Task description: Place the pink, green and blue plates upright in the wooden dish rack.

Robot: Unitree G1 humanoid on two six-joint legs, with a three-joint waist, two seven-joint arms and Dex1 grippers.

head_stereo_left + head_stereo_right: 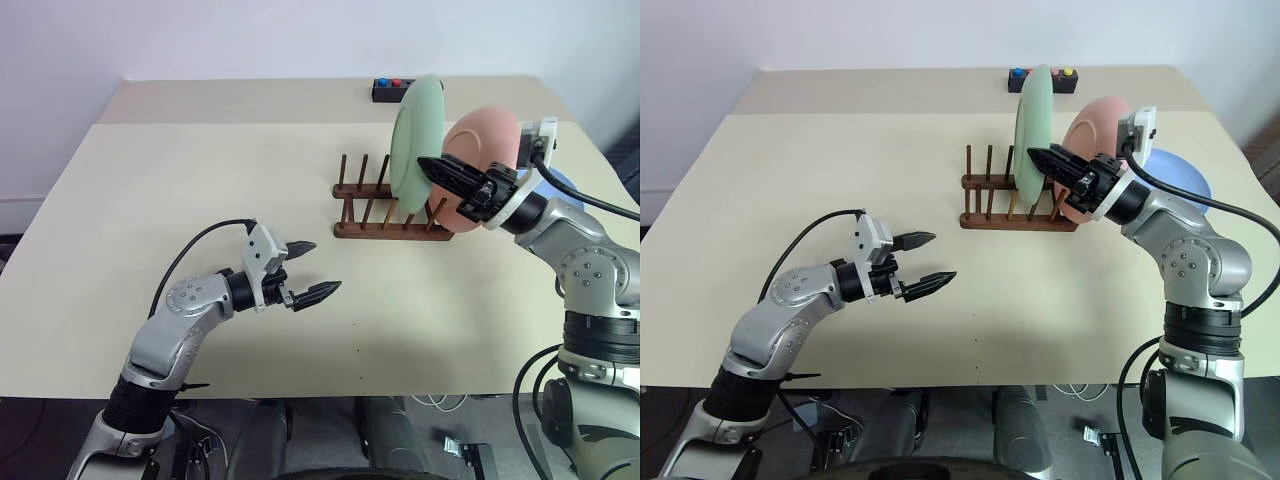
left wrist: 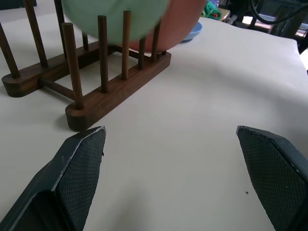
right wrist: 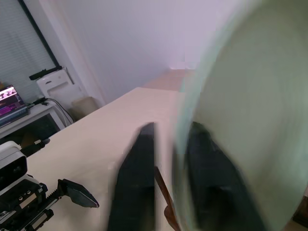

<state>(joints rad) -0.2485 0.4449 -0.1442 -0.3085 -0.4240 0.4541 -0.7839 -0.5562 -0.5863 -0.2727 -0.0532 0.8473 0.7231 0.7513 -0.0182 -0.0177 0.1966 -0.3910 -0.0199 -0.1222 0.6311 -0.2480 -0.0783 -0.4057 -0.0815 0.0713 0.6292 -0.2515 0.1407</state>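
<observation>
The wooden dish rack (image 1: 365, 228) stands mid-table. A green plate (image 1: 415, 140) is upright between its pegs, and a pink plate (image 1: 485, 140) stands upright just to its right. Farther right, a blue plate (image 1: 1180, 175) lies flat on the table, partly hidden by my right arm. My right gripper (image 1: 428, 165) is at the green plate's near rim. In the right wrist view its fingers (image 3: 139, 178) straddle that rim, with a gap on one side. Just in front of the rack's left end, my left gripper (image 1: 326, 266) hovers open and empty over the table.
A black box with coloured buttons (image 1: 392, 90) sits at the table's far edge behind the rack. The rack's left peg slots (image 2: 72, 62) hold nothing. Bare tabletop (image 1: 200, 170) spreads to the left and in front of the rack.
</observation>
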